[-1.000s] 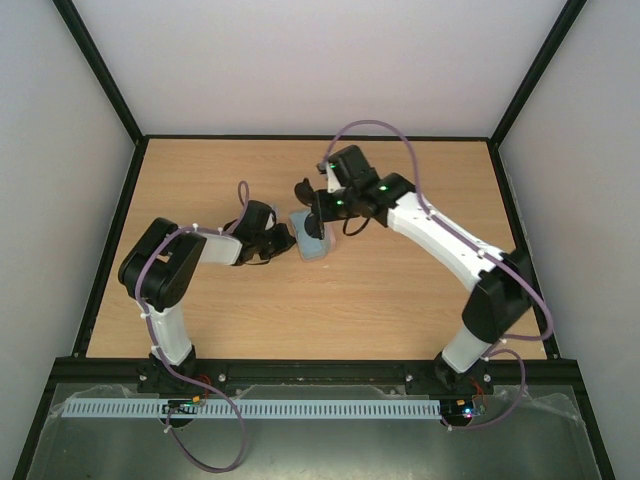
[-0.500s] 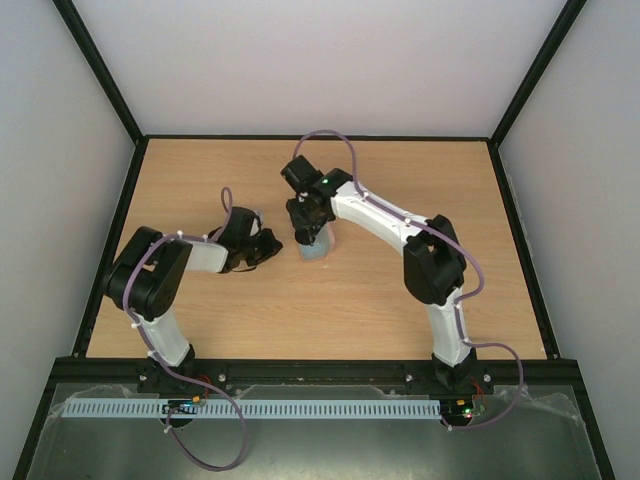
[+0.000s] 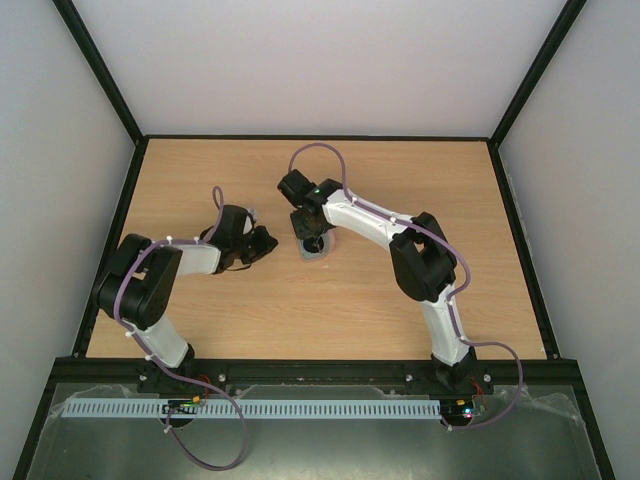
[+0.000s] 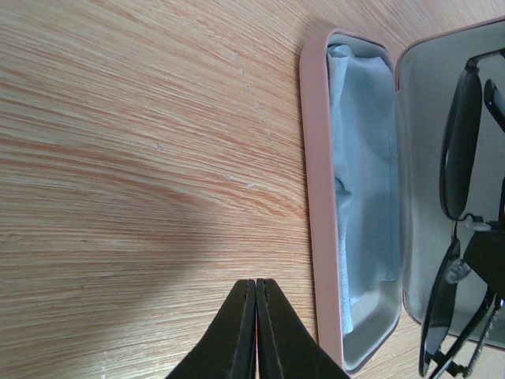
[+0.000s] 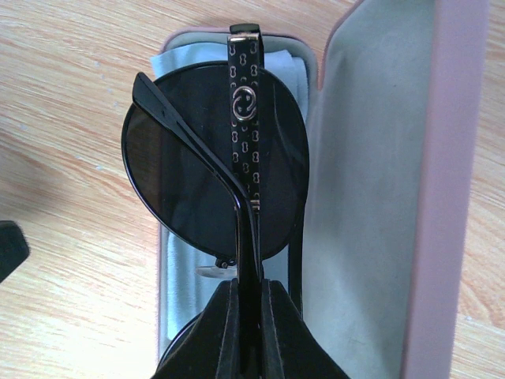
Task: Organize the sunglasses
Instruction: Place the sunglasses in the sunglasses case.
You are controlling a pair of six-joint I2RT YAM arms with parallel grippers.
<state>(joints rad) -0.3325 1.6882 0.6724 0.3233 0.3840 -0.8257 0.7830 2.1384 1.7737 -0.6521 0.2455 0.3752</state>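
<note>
Right gripper (image 5: 248, 294): swung over pink case (image 5: 442, 197), clamped on sunglasses (image 5: 213, 158) temples.
Left gripper (image 4: 256, 286): beside case, pinched empty.
Sunglasses: risk of snagging case rim if tilted.

The table's (image 3: 470, 190) middle is occupied by the open case (image 4: 313, 197), over which the sunglasses (image 5: 189, 181) are held by the right gripper (image 5: 249, 312). The left gripper (image 4: 256, 328) is set close beside the case's left side, not touching it. Passage is left along the far, near and right sides.

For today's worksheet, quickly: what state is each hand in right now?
Left hand: closed, holding nothing.
Right hand: closed on the sunglasses, by their folded temple arms.
</note>
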